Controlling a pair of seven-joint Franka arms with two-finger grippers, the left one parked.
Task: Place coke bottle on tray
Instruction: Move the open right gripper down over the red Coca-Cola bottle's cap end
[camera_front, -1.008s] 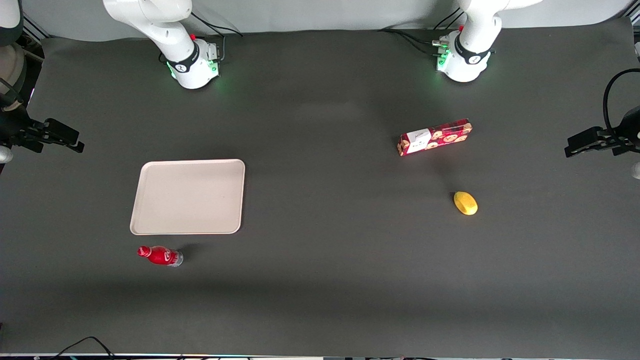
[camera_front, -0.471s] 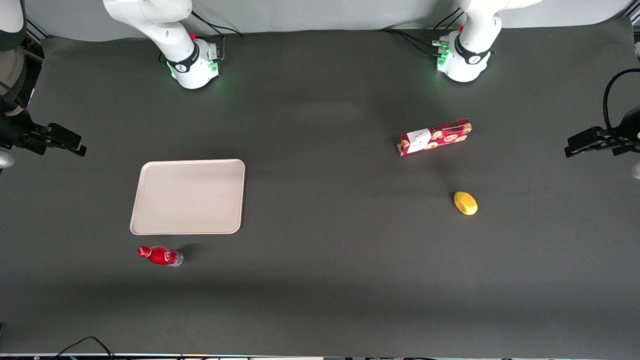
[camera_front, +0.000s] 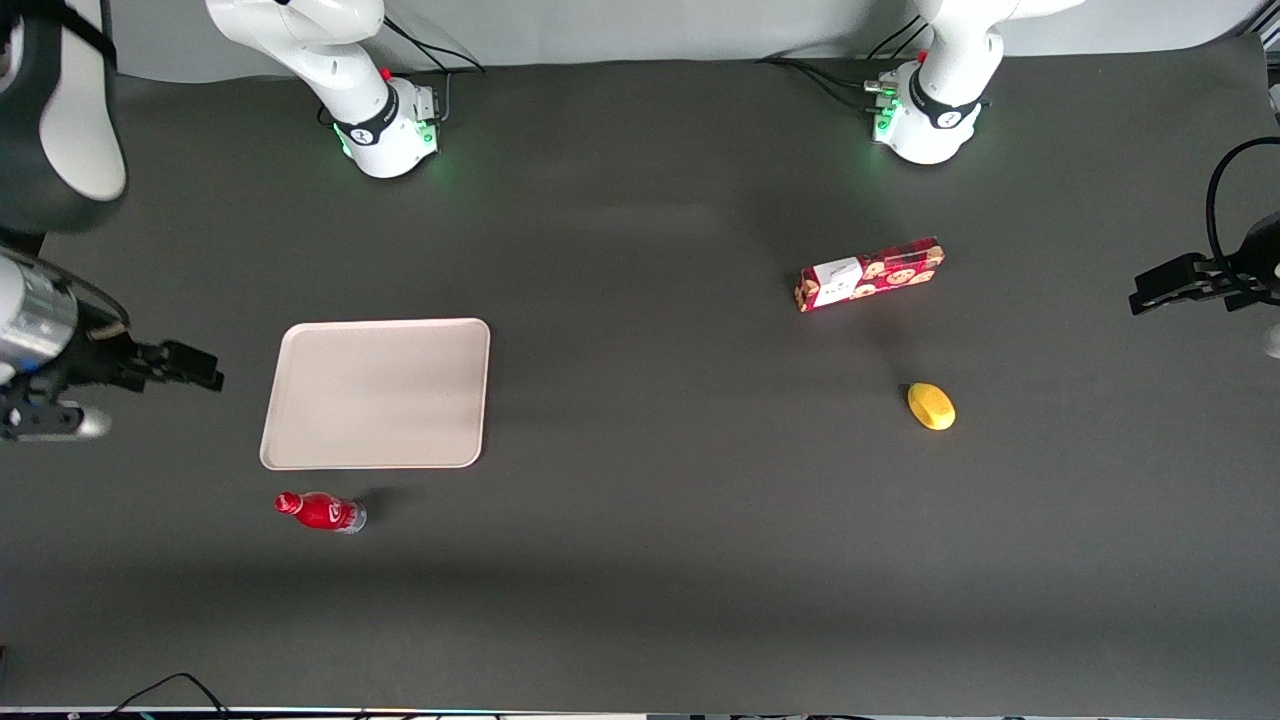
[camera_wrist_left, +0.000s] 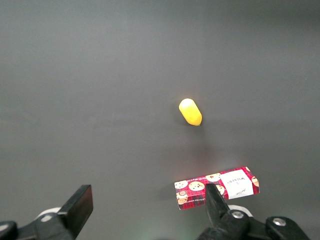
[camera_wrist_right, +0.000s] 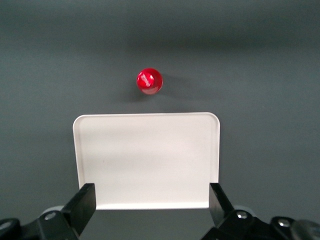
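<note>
Wrist cam looks straight down on the large flat pale beige tray with rounded corners (camera_wrist_right: 146, 160). The small red-capped coke bottle (camera_wrist_right: 149, 81) stands upright on the dark grey table (camera_wrist_right: 270, 75), just off the tray's rim. Black two-finger gripper (camera_wrist_right: 152, 206) is spread wide above the tray.

A robotics lab bench, by every sign. Two white arm bases (camera_front: 385, 125) with green status lights are bolted along the edge of a table (camera_front: 650, 560) covered in plain dark grey matting, cables trailing from them. The gripper (camera_front: 190, 367), fingers spread, hangs near the working arm's end. A few unrelated props sit spaced apart: tray (camera_front: 377, 393), cookie box (camera_front: 870, 273), yellow lemon-like object (camera_front: 931, 406).
</note>
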